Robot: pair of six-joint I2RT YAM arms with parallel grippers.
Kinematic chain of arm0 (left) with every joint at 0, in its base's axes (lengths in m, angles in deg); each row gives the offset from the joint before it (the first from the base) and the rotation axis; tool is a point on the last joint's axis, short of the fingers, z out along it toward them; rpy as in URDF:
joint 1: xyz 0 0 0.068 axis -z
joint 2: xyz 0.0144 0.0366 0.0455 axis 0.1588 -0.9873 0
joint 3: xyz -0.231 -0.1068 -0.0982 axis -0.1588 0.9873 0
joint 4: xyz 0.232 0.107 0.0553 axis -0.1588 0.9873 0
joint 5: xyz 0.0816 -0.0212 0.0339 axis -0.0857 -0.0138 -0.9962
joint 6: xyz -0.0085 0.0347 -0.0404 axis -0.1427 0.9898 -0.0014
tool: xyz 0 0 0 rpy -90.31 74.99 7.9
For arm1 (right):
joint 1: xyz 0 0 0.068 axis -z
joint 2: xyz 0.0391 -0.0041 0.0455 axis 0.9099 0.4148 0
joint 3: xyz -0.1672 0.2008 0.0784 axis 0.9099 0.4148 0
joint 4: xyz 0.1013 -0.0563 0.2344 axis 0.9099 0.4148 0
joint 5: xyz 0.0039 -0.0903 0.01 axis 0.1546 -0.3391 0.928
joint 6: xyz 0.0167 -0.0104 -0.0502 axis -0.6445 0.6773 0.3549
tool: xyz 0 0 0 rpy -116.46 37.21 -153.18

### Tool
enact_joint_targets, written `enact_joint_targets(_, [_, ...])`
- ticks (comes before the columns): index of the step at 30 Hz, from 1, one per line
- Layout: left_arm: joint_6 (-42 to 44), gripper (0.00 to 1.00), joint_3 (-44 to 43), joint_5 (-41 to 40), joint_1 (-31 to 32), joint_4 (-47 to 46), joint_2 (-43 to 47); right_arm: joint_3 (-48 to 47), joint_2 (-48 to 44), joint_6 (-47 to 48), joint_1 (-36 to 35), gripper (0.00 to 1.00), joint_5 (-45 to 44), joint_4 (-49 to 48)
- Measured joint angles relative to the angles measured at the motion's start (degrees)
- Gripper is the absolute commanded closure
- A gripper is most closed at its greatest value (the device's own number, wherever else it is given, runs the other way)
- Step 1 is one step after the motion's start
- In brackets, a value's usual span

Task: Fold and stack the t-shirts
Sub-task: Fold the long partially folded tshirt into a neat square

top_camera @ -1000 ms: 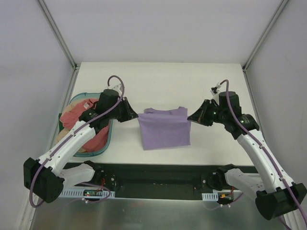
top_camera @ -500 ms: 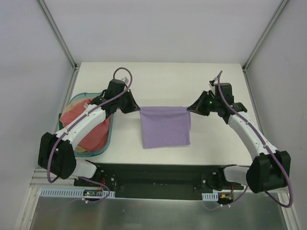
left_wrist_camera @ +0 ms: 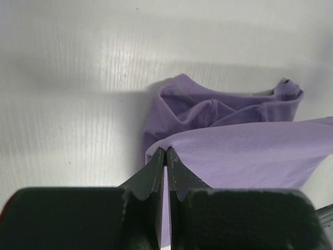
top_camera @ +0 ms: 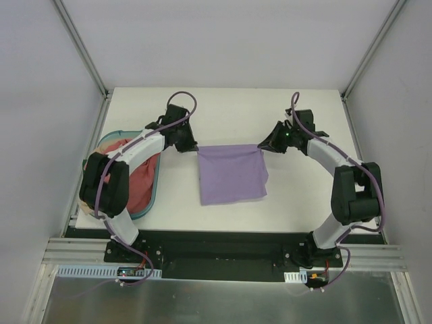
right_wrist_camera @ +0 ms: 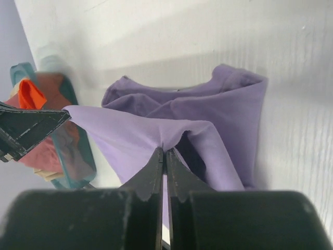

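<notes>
The lavender-purple t-shirt [top_camera: 231, 174] lies partly folded mid-table, its far edge lifted. My left gripper [top_camera: 196, 147] is shut on its far left corner, also seen in the left wrist view [left_wrist_camera: 166, 150]. My right gripper [top_camera: 260, 146] is shut on its far right corner, also seen in the right wrist view [right_wrist_camera: 165, 150]. The held layer [left_wrist_camera: 250, 151] stretches taut between both grippers above the collar end [left_wrist_camera: 208, 101]. The pink-red t-shirt [top_camera: 138, 185] lies in the basket. The tan-beige one barely shows in the right wrist view [right_wrist_camera: 44, 173].
The teal oval basket [top_camera: 154, 190] stands at the table's left edge, close to my left arm. White walls enclose the table [top_camera: 229, 108] on three sides. A black rail [top_camera: 223, 246] runs along the near edge.
Both grippers have carried the shirt's held edge away from me toward the far side, drawing the top layer over the collar end. Both arms have stretched out further.
</notes>
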Motion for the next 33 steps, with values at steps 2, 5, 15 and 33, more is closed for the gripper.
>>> enact_joint_targets(2, [0.0,0.97,-1.7,0.0,-0.5,-0.1,-2.8,-1.0,2.8,0.0,0.1,0.95,-0.2,-1.4])
enact_joint_targets(5, [0.1,0.86,-4.4,0.0,-1.2,-0.2,-7.0,-1.8,6.6,0.2,0.2,0.87,-1.3,-4.5])
enact_joint_targets(15, [1.3,0.01,-10.2,1.2,-2.9,-0.4,-13.1,-10.8,16.8,4.3,0.8,0.04,0.0,-7.0])
enact_joint_targets(33, [-1.7,0.01,21.9,1.9,-3.0,-1.5,27.3,3.3,-4.3,15.5,-10.4,0.05,-17.9,9.4])
